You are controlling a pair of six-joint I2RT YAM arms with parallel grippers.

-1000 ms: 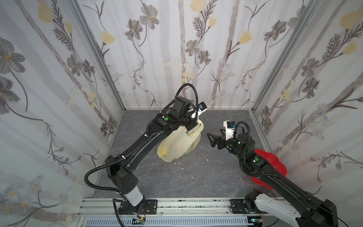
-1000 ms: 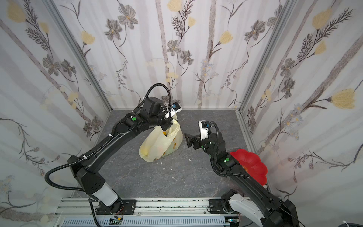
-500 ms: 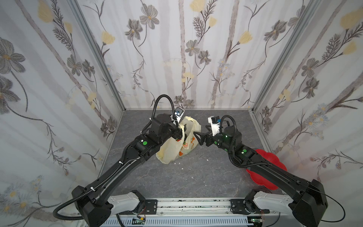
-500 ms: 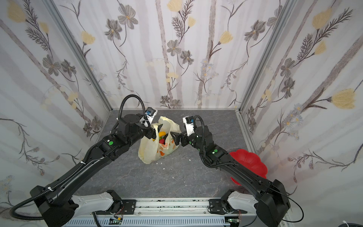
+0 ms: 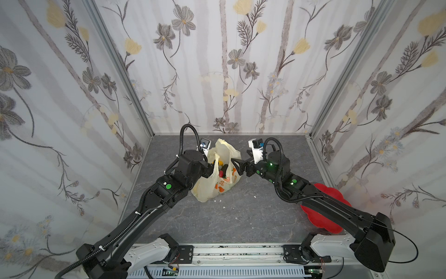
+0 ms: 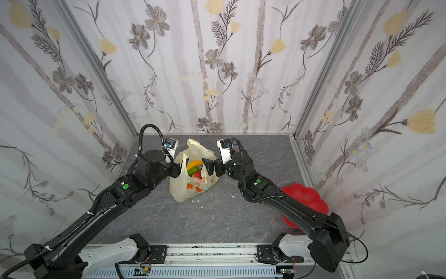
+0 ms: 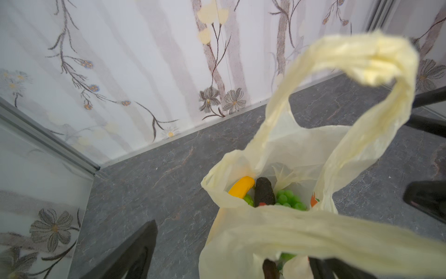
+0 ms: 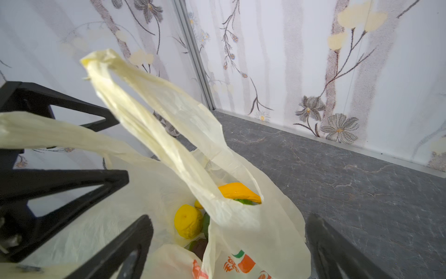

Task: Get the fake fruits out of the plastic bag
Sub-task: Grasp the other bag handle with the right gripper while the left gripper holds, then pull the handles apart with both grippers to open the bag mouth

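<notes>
Left claw [image 5: 212,169] and right claw [image 5: 237,166] both stand apart, flanking thin crinkly pale-yellow plastic bag [image 5: 205,190] between them, likely light, floppy, slippery; best pinched at a handle loop [image 8: 144,108].

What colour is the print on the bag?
The print is orange-red with green, best in right wrist view.

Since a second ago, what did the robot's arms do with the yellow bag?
The left gripper let go of the plastic bag, which it had held up by the top, and drew back to its left edge, jaws open. The right gripper, open throughout, slid left to the bag's right edge. The bag's mouth now gapes, showing the fake fruits. The red dish stayed put.
</notes>
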